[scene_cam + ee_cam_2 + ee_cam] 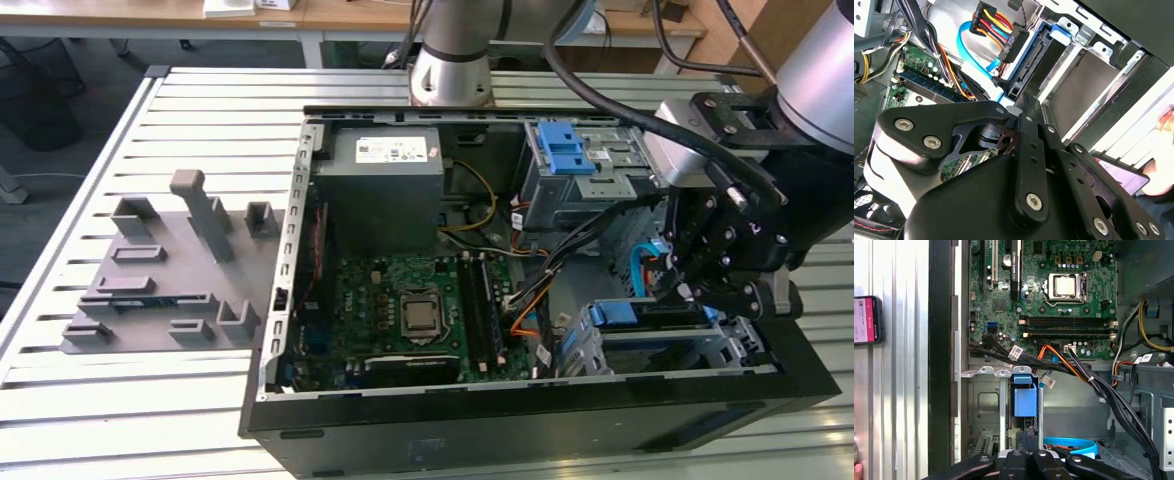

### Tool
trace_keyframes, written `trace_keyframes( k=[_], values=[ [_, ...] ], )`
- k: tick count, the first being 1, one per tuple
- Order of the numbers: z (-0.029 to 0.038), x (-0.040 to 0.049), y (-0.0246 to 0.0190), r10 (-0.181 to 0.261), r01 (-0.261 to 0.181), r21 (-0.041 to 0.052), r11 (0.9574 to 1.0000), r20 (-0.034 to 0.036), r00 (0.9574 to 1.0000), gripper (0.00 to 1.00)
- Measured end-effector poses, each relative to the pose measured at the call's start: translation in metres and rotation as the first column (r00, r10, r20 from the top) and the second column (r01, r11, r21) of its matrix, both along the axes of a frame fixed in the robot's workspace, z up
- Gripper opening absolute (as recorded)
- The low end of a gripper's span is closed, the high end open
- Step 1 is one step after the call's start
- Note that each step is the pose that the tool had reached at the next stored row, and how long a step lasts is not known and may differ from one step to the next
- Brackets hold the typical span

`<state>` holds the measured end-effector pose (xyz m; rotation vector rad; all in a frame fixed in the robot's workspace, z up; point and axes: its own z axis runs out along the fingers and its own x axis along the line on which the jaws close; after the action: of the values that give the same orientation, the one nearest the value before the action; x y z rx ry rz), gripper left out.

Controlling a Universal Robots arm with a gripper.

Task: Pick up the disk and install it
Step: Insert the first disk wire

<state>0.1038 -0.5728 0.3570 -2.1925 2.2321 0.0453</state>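
Note:
The disk (627,313) stands on edge in the lower drive bay at the exterior view's right of the open computer case (287,300). Its bright blue carrier frame (1024,400) shows between the bay's silver rails. In the second wrist view the blue frame (1044,50) runs beside a black connector and coloured cables. My gripper (694,295) hangs over that bay. Its fingers (1027,436) are shut together, and their tips (1026,100) are at the disk's near end. I cannot tell whether they touch or clamp it.
A grey power-supply box (384,190), a silver perforated cage with a blue latch (567,150) and the green motherboard (414,310) fill the case. Black and orange cables (1074,370) cross beside the bay. A grey fixture (167,270) lies outside the case. A hand holds a phone (1119,175).

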Motion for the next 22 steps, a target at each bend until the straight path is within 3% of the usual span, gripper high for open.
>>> trace_keyframes(
  k=[6,11,22],
  values=[
    [0.0003,0.0066,0.0001,0.0,0.0,0.0003,1.0,0.0,1.0,0.11],
    [0.0077,0.0068,0.0,0.0,0.0,0.0002,1.0,0.0029,1.0,0.11],
    [0.0079,0.0197,0.0002,0.0,0.0,0.0001,1.0,0.0033,1.0,0.11]
  ],
)
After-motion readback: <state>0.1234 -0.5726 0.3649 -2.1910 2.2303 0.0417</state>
